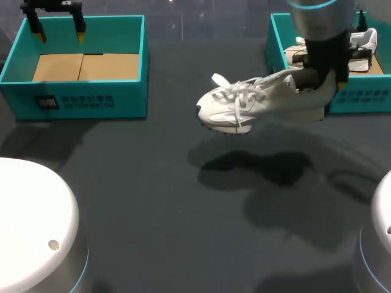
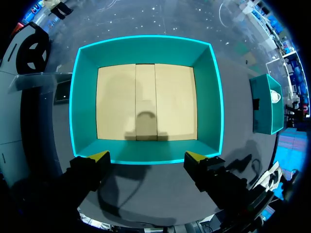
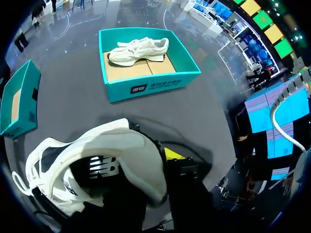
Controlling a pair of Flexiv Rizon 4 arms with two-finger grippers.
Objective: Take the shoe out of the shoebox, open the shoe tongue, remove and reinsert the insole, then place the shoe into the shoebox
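Observation:
A white shoe hangs in the air over the table, toe pointing left, beside the right teal shoebox. My right gripper is shut on its heel collar. In the right wrist view one yellow fingertip presses the outside of the heel of the shoe, while the other finger is hidden inside it. A second white shoe lies in the right shoebox. My left gripper hovers open over the left teal shoebox, which holds only cardboard.
The left shoebox lies below my open left gripper. Two white round robot bases stand at the near corners. Dark table surface stretches between the boxes, under the shoe's shadow.

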